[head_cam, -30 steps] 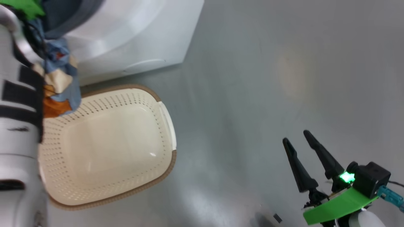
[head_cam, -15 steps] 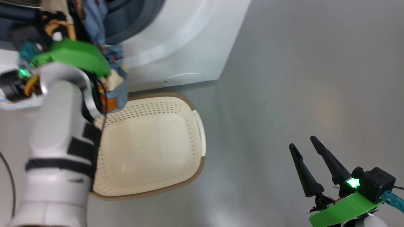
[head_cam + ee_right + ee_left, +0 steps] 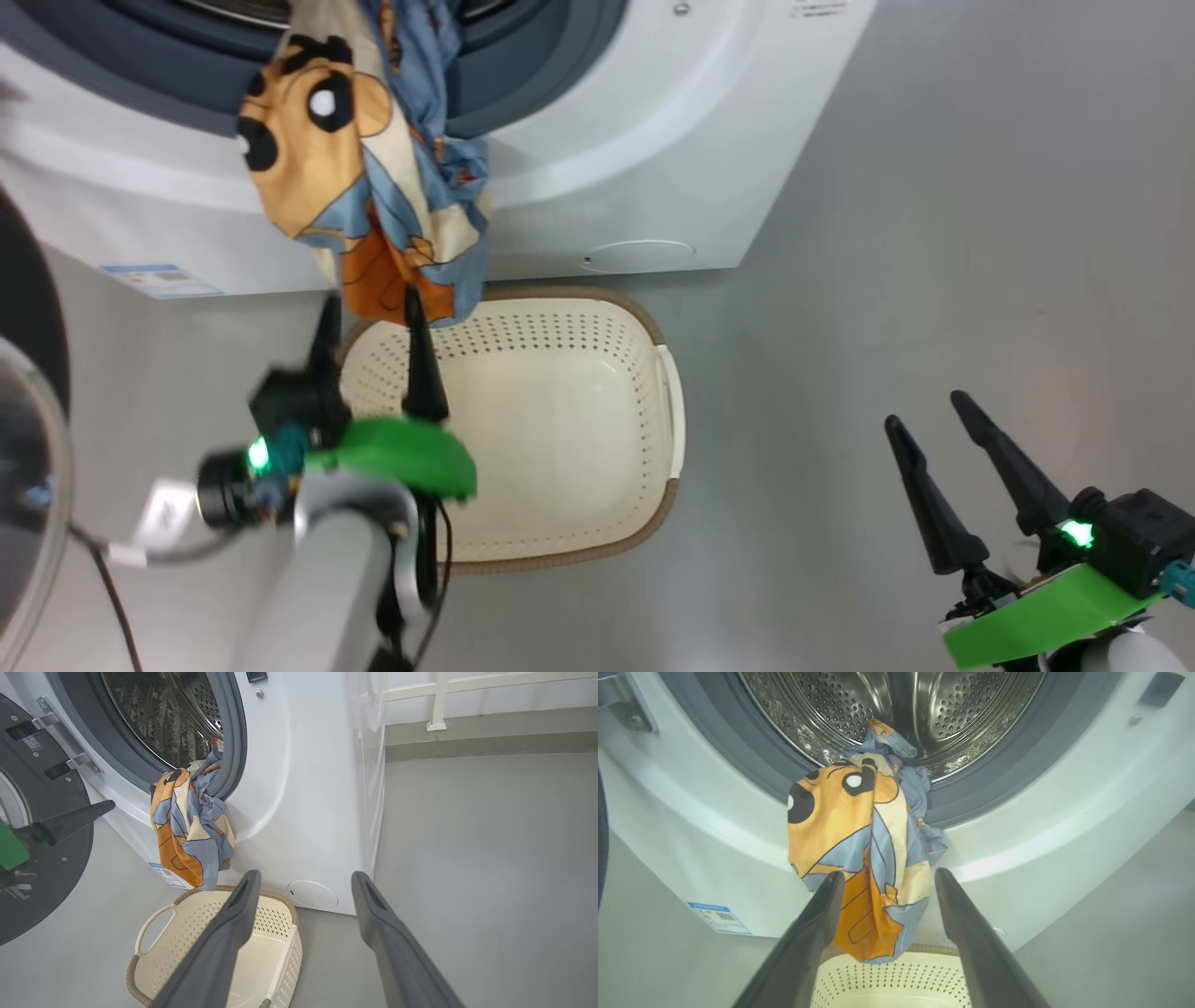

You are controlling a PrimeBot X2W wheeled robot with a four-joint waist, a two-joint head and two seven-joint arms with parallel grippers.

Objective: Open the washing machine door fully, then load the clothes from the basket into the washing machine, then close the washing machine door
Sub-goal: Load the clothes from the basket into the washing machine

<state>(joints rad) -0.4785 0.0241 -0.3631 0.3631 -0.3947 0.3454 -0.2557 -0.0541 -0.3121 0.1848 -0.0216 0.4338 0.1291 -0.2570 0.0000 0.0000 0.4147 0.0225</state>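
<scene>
So the clothes (image 3: 373, 168) are only half in. One end sits in the steel drum (image 3: 971, 714), and the rest flops over the grey gasket (image 3: 994, 784) and down the white front of the washing machine (image 3: 653, 140). That puts them at about 11 o'clock in the head view. The bottom of the bundle dangles right above the far rim of the basket (image 3: 560, 560), which sits on the grey floor (image 3: 934, 233) just in front of the machine, near the middle of the head view, and the inside looks bare. The left claw (image 3: 369, 308) is at 7 o'clock with its fingers spread wide and gripping nothing. Its tips point up at the hanging fabric from just below, and the right wrist view shows one of its fingers (image 3: 70, 819) clear of the cloth. The right claw (image 3: 926, 413) is way over at 4 o'clock, also wide open and empty, hovering over bare floor well apart from everything. The washing machine door (image 3: 28, 448) is swung open at 9 o'clock — black ring and glass bowl at the frame edge. The blue label (image 3: 159, 278) sits low on the machine front at around 10 o'clock.
</scene>
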